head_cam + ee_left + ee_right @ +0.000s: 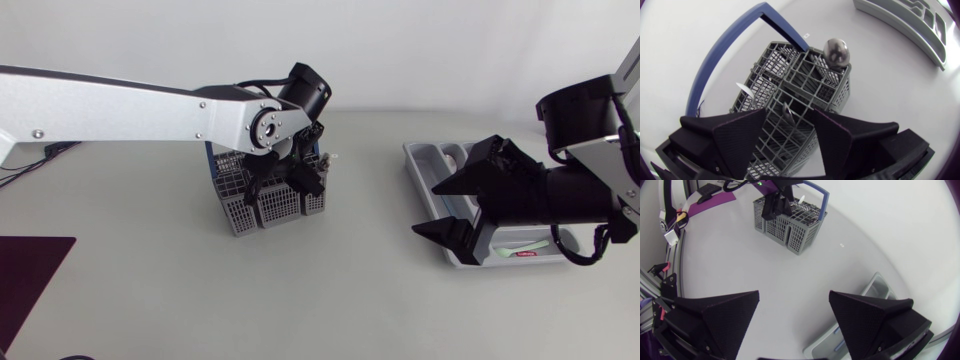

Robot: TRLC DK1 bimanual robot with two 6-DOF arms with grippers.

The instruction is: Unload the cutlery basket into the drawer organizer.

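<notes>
Grey mesh cutlery basket (262, 205) sits mid-table in the head view. Left gripper (288, 182) hangs directly over it. Right gripper (432, 208) is spread and empty above the drawer organizer (415, 153), well apart from the basket. Left wrist view: fingers apart, nothing clamped; a thin metal utensil (786, 112) stands upright in the compartment beneath them, and a steel spoon (836, 52) stands bowl-up in the far compartment. Judgement: spoon is light, stiff and slick; pinch the neck under the bowl, flat faces to the pads, lift straight up. Right wrist view: jaws wide, nothing between; basket far ahead.
</notes>
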